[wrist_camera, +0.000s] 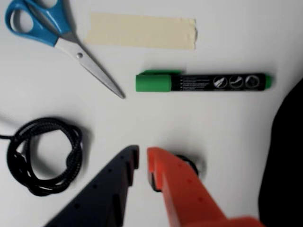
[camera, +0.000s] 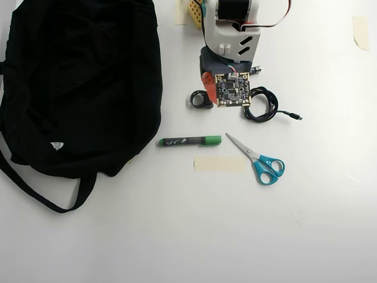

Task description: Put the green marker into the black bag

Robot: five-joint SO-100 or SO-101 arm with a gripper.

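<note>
On the table (camera: 177, 236): one green marker (camera: 189, 141), one black bag (camera: 82, 82).

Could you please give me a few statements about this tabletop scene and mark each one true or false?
1. The green marker lies on the table, outside the black bag. True.
2. The end effector is clamped on the marker. False: it hovers short of the marker, its fingertips holding nothing.
3. The scissors have blue handles. True.
4. In the overhead view, the strip of tape lies inside the bag. False: it lies on the bare table just below the marker.
5. The coiled black cable is wrapped around the marker. False: it lies apart from it, beside the arm.
</note>
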